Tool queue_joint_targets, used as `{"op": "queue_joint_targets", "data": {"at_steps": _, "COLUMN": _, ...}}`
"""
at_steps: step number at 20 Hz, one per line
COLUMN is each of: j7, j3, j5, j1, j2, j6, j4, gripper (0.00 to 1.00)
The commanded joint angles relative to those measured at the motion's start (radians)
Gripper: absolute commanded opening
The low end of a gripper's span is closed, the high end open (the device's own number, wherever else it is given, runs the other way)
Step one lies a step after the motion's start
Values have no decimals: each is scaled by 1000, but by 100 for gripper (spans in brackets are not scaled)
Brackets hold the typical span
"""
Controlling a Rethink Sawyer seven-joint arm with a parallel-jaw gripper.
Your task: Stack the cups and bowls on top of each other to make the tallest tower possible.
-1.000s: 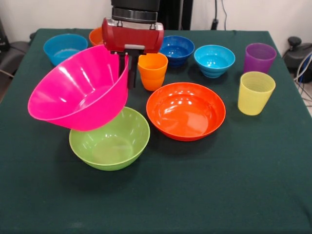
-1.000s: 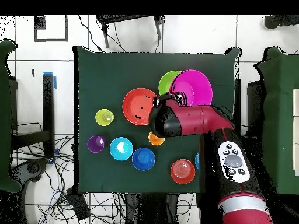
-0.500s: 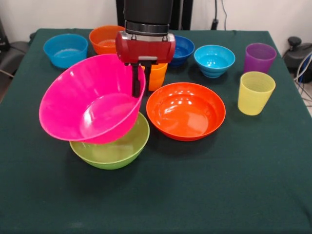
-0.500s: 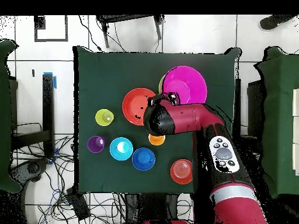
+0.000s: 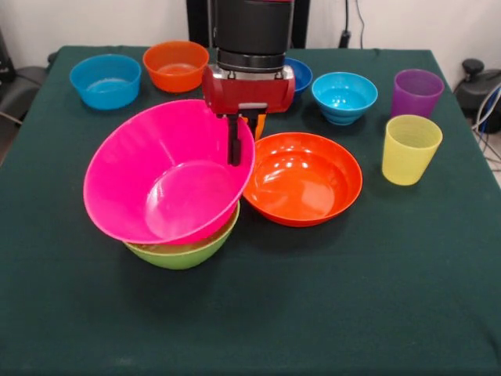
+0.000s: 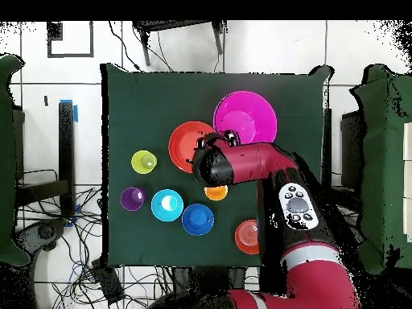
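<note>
Pink bowl (image 5: 160,176) sits tilted in the lime green bowl (image 5: 184,252), its far rim pinched by the gripper (image 5: 235,139), whose fingers are clamped on that rim. Just beside them on the desk (image 5: 329,313) lies the shallow orange bowl (image 5: 301,178). The orange cup (image 5: 256,124) is mostly hidden behind the gripper. Farther back stand 4 small bowls: blue (image 5: 105,80), orange (image 5: 175,65), dark blue (image 5: 300,74) and cyan (image 5: 344,97). The purple cup (image 5: 416,92) and yellow cup (image 5: 410,149) stand near each other, well apart from the pile.

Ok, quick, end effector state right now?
End effector: closed on the rim of the pink bowl, which sits tilted over the green bowl.
</note>
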Motion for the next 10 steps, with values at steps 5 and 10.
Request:
{"op": "queue_joint_targets", "data": {"at_steps": 5, "j7": 98, "j3": 16, "j5": 15, "j1": 33, "j2": 57, "j6": 26, "j4": -61, "gripper": 0}}
{"op": "queue_joint_targets", "data": {"at_steps": 10, "j7": 111, "j3": 15, "j5": 22, "j1": 32, "j2": 69, "j6": 13, "j4": -60, "gripper": 0}}
